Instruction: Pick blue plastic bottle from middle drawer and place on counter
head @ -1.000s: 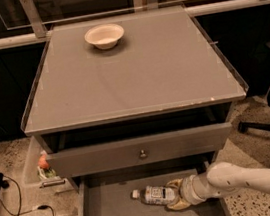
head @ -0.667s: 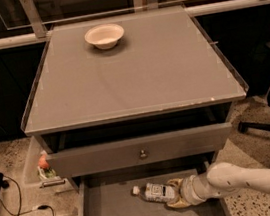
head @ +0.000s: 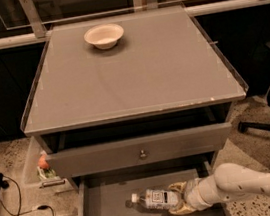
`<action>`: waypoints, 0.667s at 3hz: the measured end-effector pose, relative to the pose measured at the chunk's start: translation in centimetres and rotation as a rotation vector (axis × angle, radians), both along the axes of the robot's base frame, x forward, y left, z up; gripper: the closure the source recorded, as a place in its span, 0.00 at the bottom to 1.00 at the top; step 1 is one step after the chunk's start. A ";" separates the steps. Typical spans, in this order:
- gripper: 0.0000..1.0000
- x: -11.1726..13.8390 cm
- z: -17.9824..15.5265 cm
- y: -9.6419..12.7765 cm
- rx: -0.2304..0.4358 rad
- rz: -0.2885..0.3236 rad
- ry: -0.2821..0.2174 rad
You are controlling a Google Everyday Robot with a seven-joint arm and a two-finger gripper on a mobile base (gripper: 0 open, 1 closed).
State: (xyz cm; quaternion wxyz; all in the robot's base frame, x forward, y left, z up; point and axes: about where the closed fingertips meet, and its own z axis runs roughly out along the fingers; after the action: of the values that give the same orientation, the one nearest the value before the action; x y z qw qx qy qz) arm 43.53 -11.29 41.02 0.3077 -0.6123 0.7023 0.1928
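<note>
Gripper: the gripper [head: 180,200] sits low in the pulled-out drawer, right at the bottle's base end and touching it; it has clamped on.
Arm: the white arm [head: 256,189] reaches in from the right, nearly level with the drawer floor.
Bottle: the blue plastic bottle [head: 156,199] lies on its side on the drawer floor, white cap [head: 134,198] pointing left, its labelled middle facing up.
Handling (judgement): probably light and thin-walled, so it may dent under a hard squeeze; the smooth round body could roll or slip out sideways.
Where to hold (judgement): across the labelled middle or the lower body, squarely over its width; the cap end is too narrow.
Drawer: the middle drawer [head: 110,215] is open, grey floor bare on the left, with the bottle right of its middle.
Above: a closed drawer front [head: 97,158] with a small round knob [head: 142,154] overhangs the rear of the tray, so the lift needs to come out forwards first.
Counter: the counter [head: 136,79] is well above, with wide free space.
Bowl: a white bowl [head: 104,36] stands near its far edge, left of centre.
</note>
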 end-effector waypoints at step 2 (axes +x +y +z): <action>1.00 -5.0 11.0 0.7 0.028 0.104 -0.159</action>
State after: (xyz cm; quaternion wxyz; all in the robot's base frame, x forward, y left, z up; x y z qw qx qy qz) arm 38.52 -10.56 52.04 0.3606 -0.6570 0.6400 0.1693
